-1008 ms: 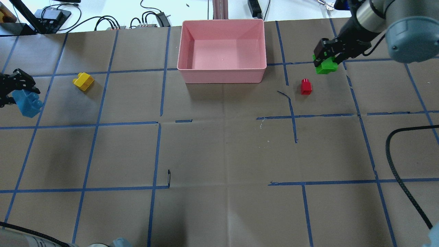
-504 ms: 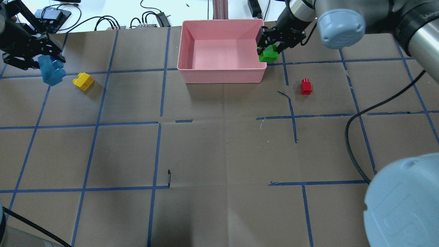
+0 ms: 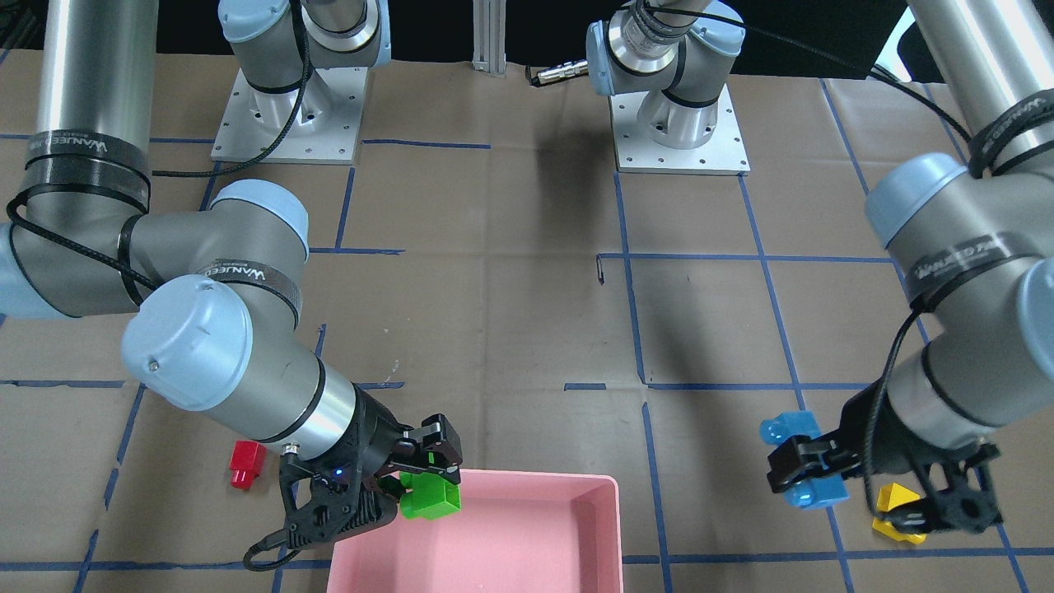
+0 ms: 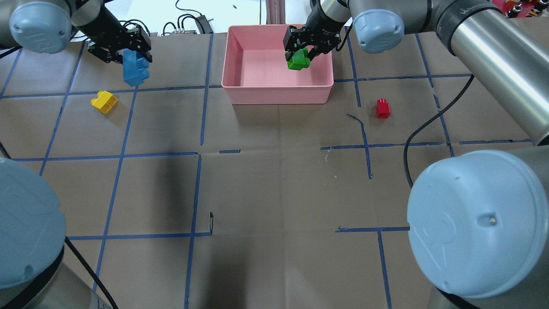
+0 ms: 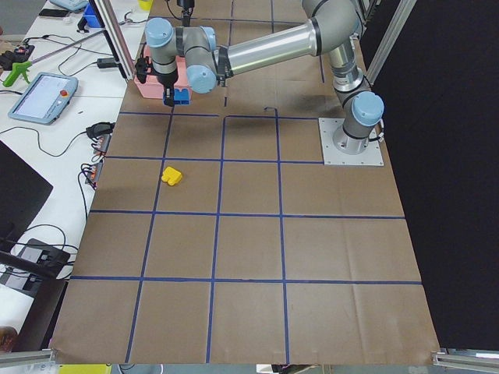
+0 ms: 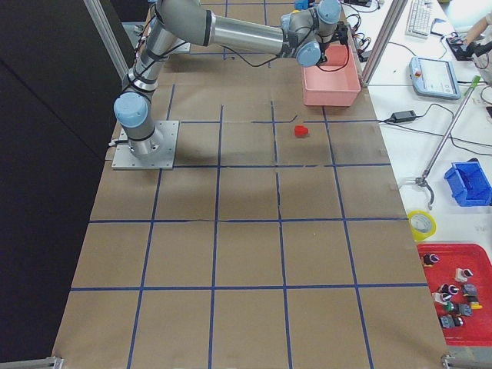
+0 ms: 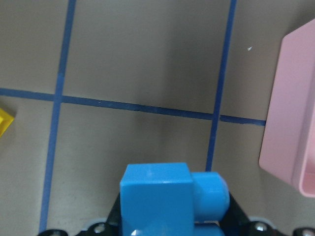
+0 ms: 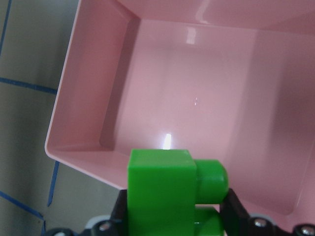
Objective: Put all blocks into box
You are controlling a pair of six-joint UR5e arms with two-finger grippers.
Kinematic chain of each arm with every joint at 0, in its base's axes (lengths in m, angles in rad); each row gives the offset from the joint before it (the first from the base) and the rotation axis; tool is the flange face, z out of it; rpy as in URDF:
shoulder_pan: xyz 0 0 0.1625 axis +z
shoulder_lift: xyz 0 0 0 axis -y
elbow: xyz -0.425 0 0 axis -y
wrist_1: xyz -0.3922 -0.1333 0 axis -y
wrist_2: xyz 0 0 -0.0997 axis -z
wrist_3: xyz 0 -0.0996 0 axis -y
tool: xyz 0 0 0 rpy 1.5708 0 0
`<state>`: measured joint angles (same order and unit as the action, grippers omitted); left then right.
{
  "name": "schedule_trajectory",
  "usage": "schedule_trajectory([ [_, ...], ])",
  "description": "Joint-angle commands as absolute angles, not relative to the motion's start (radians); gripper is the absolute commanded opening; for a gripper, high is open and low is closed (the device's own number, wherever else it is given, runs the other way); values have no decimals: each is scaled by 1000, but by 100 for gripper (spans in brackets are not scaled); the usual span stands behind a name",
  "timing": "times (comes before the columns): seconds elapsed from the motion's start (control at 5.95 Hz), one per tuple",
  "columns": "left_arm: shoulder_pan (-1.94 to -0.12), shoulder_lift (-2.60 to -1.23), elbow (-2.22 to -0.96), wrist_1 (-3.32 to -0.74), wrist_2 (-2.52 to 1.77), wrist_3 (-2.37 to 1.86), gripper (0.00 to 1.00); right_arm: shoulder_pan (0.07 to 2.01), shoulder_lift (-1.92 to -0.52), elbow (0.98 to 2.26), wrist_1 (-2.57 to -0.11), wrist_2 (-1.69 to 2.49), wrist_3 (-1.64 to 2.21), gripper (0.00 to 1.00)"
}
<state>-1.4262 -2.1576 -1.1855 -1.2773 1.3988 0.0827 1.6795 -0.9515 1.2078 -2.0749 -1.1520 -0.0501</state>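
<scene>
My right gripper [image 4: 305, 50] is shut on the green block [image 4: 299, 60] and holds it above the right part of the pink box [image 4: 279, 92]. The right wrist view shows the green block [image 8: 162, 196] over the box's empty floor [image 8: 211, 98]. My left gripper [image 4: 128, 53] is shut on the blue block [image 4: 136, 68] and holds it above the table, left of the box and beyond the yellow block [image 4: 104, 102]. The left wrist view shows the blue block [image 7: 157, 196] with the box's wall [image 7: 290, 123] at the right. The red block [image 4: 382, 108] lies on the table right of the box.
Cables and power gear [image 4: 188, 23] lie along the far table edge behind the box. A black cable [image 4: 411, 146] hangs from my right arm over the table's right half. Both arm bases [image 3: 675, 132] stand at the robot's side.
My right gripper has carried the green block left, from the box's right wall to over its inside. My left gripper has carried the blue block right and farther away, past the yellow block.
</scene>
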Motion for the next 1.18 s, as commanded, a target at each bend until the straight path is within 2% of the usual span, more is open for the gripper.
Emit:
schedule_trajectory([
  [0.0, -1511, -2252, -1065, -1278, 1402, 72, 27, 1680, -936, 1168, -2181, -1154, -51, 100],
  [0.5, -1653, -2313, -985, -1263, 1541, -171, 27, 1663, -989, 1192, -2128, -1216, -70, 100],
  [0.84, -1748, -2345, -982, -1221, 1548, -386, 27, 1574, -1113, 1196, -1799, -1371, -247, 100],
  [1.01, -1755, -2355, -982, -1204, 1548, -414, 41, 1524, -1152, 1215, -1769, -1449, -361, 100],
])
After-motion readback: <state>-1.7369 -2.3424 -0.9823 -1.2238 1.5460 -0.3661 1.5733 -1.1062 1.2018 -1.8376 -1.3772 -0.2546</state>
